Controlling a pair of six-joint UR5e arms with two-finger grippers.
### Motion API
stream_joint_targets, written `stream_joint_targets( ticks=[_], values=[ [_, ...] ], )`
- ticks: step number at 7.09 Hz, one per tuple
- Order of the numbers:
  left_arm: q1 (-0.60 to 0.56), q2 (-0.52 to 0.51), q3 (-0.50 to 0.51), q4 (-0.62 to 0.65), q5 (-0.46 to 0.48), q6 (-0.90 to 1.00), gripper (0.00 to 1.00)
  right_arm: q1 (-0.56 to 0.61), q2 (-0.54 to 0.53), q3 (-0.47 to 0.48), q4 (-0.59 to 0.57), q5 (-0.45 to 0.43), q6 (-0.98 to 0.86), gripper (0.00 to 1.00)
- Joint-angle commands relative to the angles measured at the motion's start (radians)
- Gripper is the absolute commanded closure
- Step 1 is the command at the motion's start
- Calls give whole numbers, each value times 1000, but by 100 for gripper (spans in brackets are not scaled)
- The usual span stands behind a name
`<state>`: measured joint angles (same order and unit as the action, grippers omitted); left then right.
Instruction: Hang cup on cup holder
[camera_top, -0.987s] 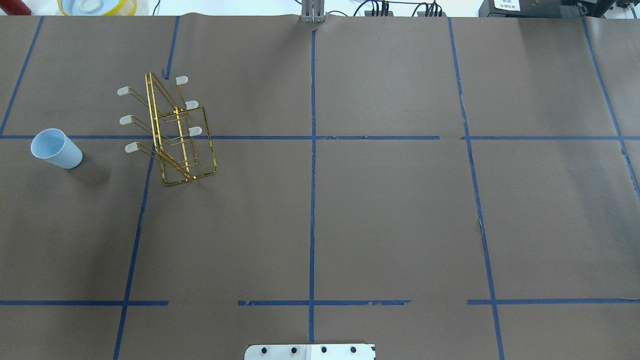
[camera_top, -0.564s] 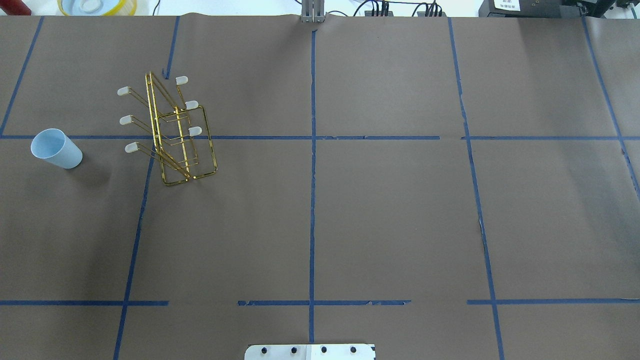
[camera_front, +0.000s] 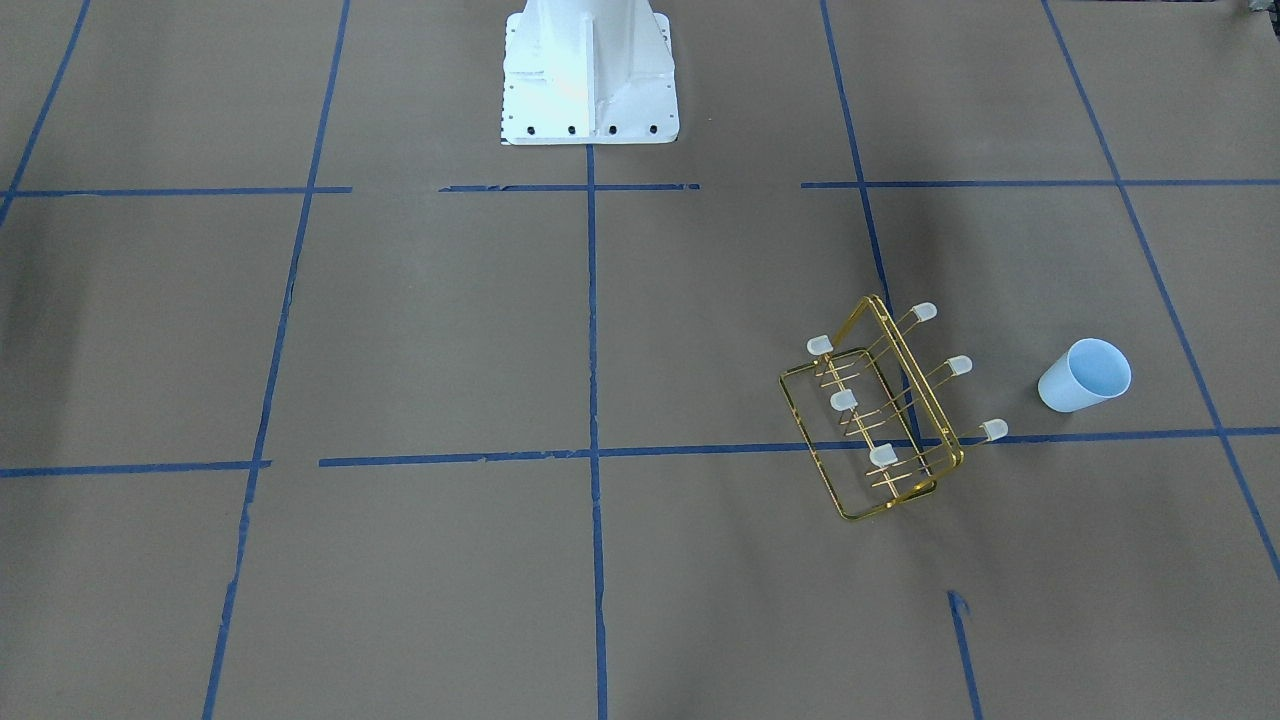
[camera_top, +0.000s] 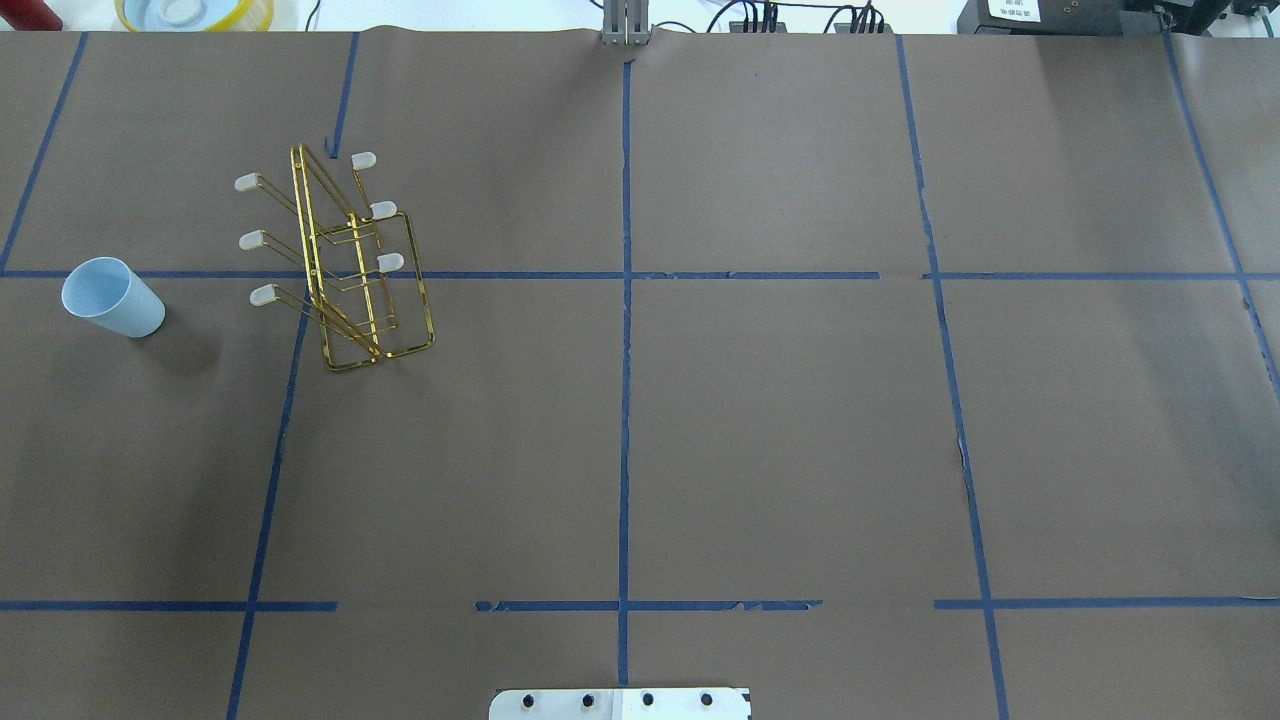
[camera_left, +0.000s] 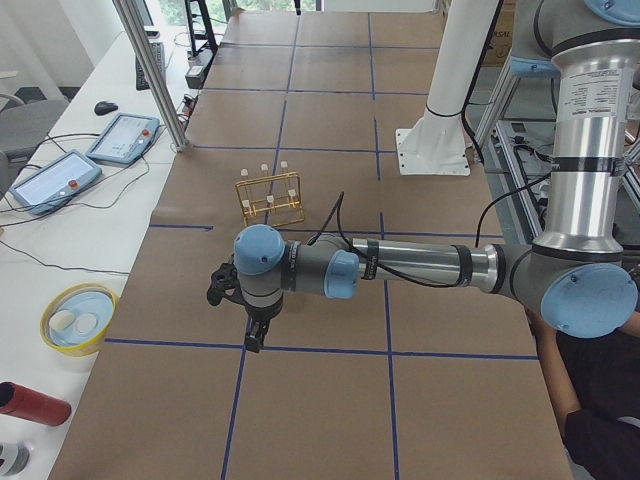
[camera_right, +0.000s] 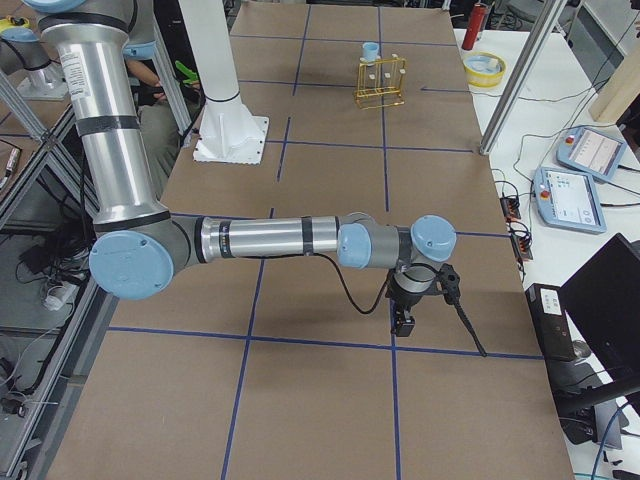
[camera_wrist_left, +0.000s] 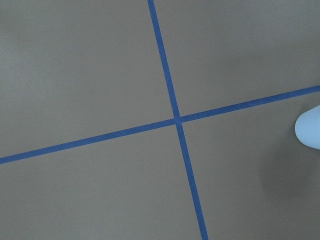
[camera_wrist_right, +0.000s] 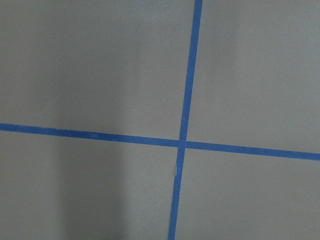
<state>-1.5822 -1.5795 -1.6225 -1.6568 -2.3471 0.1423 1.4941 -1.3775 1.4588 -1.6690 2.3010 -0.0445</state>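
The cup (camera_top: 112, 298) is parked upright on its base, mouth up, way over on the robot's left side of the table (camera_top: 780, 440). It's sat right next to one of the blue tape lines (camera_top: 625, 400), and nothing is touching it. A pale blue sliver of it can be spotted at the right edge of the left wrist view too, just past a tape crossing.

The cup holder (camera_top: 352, 262) is found a bit further in toward the table's middle, near the cup but clearly apart from it. It's stood on its rectangular base frame with the loop handle up. Six capped prongs are splayed out, three to each side, and all of them are bare.

The left gripper (camera_left: 256, 343) is only caught in the side view. It's hung fingers-down over the brown paper, on the near side of the cup holder, with nothing seen in it. How wide it's set can't be told from there.

Same deal with the right gripper (camera_right: 403, 322): it's pointed down over the far right end of the table, well apart from both things, and its jaw spread can't be judged.

The white robot base (camera_front: 588, 75) is bolted at the table's edge.
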Motion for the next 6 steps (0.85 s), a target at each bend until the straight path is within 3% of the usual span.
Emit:
stream_joint_targets(
  ticks=[1,3,6],
  values=[
    [1,-20,-3,3,-1,-3,0,-2,0,0,0,0,0,0],
    [7,-40,-19,-32,-5,-195,0,0,0,0,0,0,0,0],
    [27,-72,-24,-87,-3,-237,0,-2,0,0,0,0,0,0]
  ],
)
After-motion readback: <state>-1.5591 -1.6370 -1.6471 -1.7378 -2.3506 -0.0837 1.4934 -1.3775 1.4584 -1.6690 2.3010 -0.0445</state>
